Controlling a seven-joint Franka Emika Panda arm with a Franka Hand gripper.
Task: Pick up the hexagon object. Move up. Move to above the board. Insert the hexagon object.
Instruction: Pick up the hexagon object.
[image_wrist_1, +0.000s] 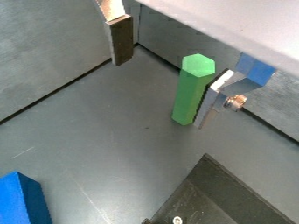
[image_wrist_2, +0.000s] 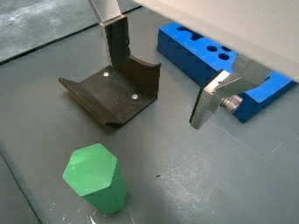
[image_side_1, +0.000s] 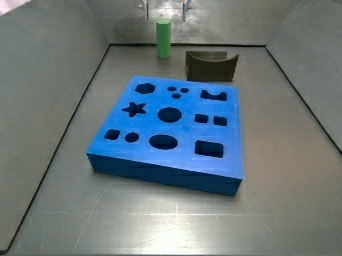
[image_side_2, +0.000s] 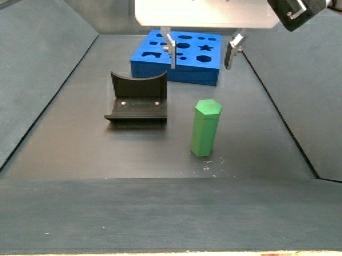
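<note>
The hexagon object (image_side_2: 203, 128) stands beside the fixture (image_side_2: 136, 98) (board (image_side_2: 185, 53) behind), claw (image_side_2: 198, 42) above.

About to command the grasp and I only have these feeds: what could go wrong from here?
The hand is open above the floor, and the upright hexagon object sits near one finger, not centred; closing now would shut on empty air. In a side view the fixture stands close beside the peg, so a sideways correction might clip it. The board lies beyond the fixture, so carry high.

The grey metal tray floor (image_side_1: 287, 190) carries the flat blue foam board (image_side_1: 171, 165), an upright green hexagonal peg (image_side_2: 205, 128) and a dark olive curved block (image_side_2: 136, 99); the gripper (image_side_2: 199, 50) hangs above.
</note>
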